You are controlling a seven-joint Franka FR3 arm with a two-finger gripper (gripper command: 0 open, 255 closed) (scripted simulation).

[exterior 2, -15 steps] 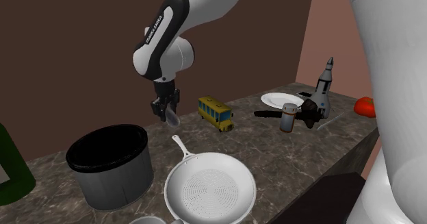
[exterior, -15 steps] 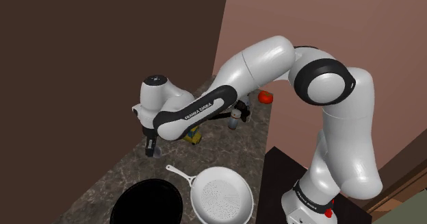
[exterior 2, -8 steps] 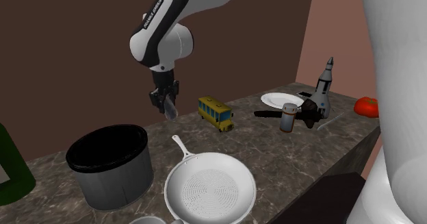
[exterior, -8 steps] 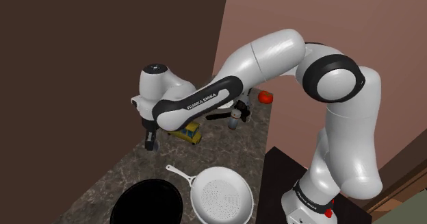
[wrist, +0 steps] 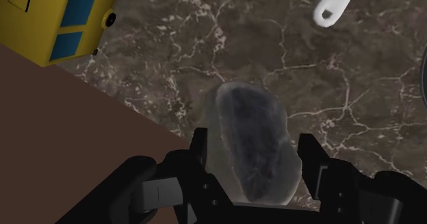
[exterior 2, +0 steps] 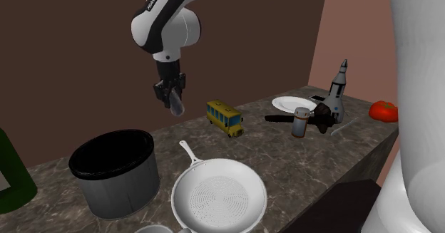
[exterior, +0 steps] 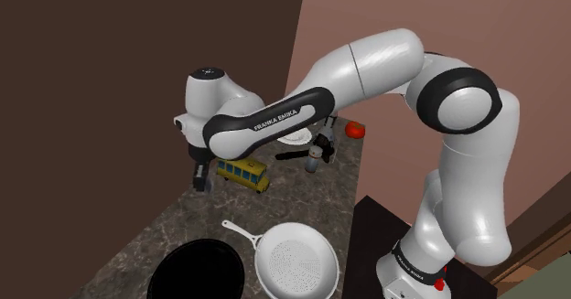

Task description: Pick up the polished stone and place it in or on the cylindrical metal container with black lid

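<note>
Pincer (exterior 2: 173,105): was seen pointed down from the white arm, closed narrowly around the stone, with one black finger (wrist: 198,147) pressed to each side of it.
Stone (wrist: 253,140): a grey, glossy, elongated lump, was held upright between the fingers, above the worktop and apart from it; in the second exterior view it (exterior 2: 176,108) was hung in the air, higher than the container's top and towards that view's right of it.
Container (exterior 2: 121,189): a grey cylinder with a black top, was stood on the worktop at the second exterior view's lower left; in the shoulder view its black top (exterior: 197,270) was cut by the bottom edge.
Pan (exterior 2: 220,196): white, with a dotted inside, was laid just beside the container, its handle (wrist: 335,2) pointed towards the wall.
Toy bus (exterior 2: 224,117): yellow with blue windows, was parked on the worktop near the pincer, on the side away from the container.
Worktop (exterior 2: 285,153): dark marble with pale veins, was backed by a brown wall (exterior 2: 71,53).
Far end: a white plate (exterior 2: 292,103), a small shaker (exterior 2: 302,121), a toy rocket (exterior 2: 339,89) and a red tomato (exterior 2: 384,110) were grouped well apart from the pincer.
</note>
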